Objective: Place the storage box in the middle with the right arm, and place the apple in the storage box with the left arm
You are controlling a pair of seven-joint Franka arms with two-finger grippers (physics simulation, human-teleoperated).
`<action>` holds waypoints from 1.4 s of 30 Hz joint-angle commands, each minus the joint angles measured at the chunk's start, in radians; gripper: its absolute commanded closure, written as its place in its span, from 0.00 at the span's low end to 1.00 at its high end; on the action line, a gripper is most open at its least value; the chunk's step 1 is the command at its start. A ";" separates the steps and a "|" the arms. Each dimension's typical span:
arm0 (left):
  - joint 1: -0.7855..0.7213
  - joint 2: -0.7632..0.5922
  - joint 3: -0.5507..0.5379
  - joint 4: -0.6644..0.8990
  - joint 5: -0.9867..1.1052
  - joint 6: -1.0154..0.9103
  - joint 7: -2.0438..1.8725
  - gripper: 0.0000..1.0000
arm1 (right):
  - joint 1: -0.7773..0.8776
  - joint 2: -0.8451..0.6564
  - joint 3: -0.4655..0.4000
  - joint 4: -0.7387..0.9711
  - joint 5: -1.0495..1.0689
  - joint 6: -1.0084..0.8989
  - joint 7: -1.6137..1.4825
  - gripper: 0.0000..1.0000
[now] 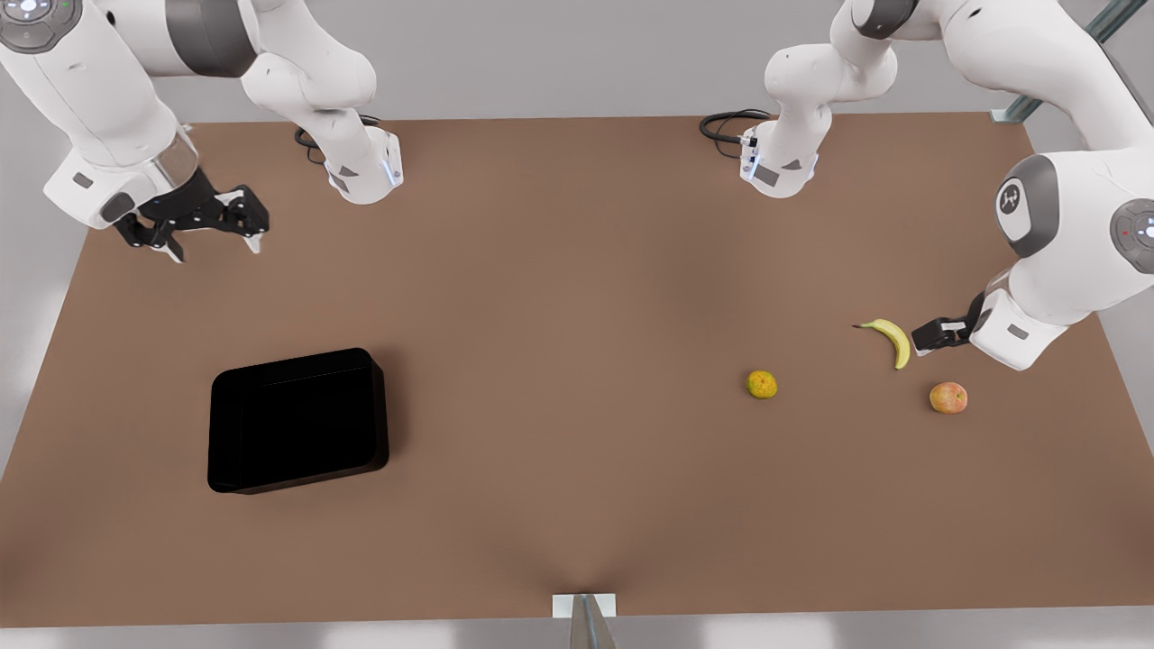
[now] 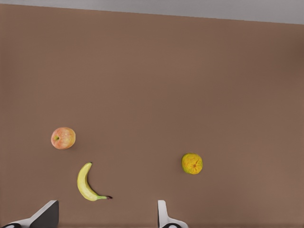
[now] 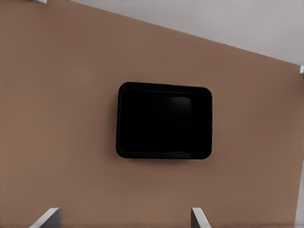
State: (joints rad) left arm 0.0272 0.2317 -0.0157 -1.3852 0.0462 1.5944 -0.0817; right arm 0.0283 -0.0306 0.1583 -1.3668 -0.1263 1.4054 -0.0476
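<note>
A: Where do you find the box and the right pincer?

B: You see the storage box (image 1: 297, 421) lying flat on the brown tabletop (image 1: 559, 297), on the front view's left and toward the near edge, well apart from the fruit. The right pincer (image 1: 209, 245) hangs above the tabletop at the front view's far left, beyond the box and clear of it. Its fingers are spread apart and grip nothing. In the right wrist view the box (image 3: 164, 121) sits ahead of the two fingertips (image 3: 47, 217), with bare tabletop between.

A: And the apple and the left pincer?

B: You find the apple (image 1: 948, 397) on the front view's right, resting on the tabletop. The banana (image 1: 892, 339) lies just beyond it, and the orange fruit (image 1: 762, 384) sits to its left, apart from both. The left pincer (image 1: 929, 338) is high over the tabletop, well clear of the banana and the apple. In the left wrist view its fingertips (image 2: 164, 216) stand wide apart and hold nothing; the apple (image 2: 63, 138), banana (image 2: 87, 183) and orange fruit (image 2: 192, 163) lie ahead of them.
</note>
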 commanded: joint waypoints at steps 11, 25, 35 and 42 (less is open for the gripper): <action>0.045 0.034 0.056 -0.106 0.001 0.096 0.088 0.00 | 0.130 0.316 -0.002 -0.169 -0.009 0.391 0.150 0.00; 0.146 0.156 0.088 -0.141 -0.040 0.228 0.178 0.00 | 0.119 0.500 -0.037 -0.331 -0.004 0.694 0.153 0.00; 0.316 0.205 0.088 -0.273 -0.020 0.340 0.431 0.00 | 0.104 0.561 -0.074 -0.359 -0.009 0.734 0.137 0.00; 0.333 0.331 0.086 -0.241 -0.082 0.480 0.476 0.00 | 0.107 0.603 -0.082 -0.357 -0.009 0.761 0.150 0.07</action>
State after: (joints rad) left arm 0.3502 0.5685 0.0697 -1.6211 -0.0100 2.0874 0.3937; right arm 0.1356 0.5723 0.0767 -1.7242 -0.1350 2.1660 0.1019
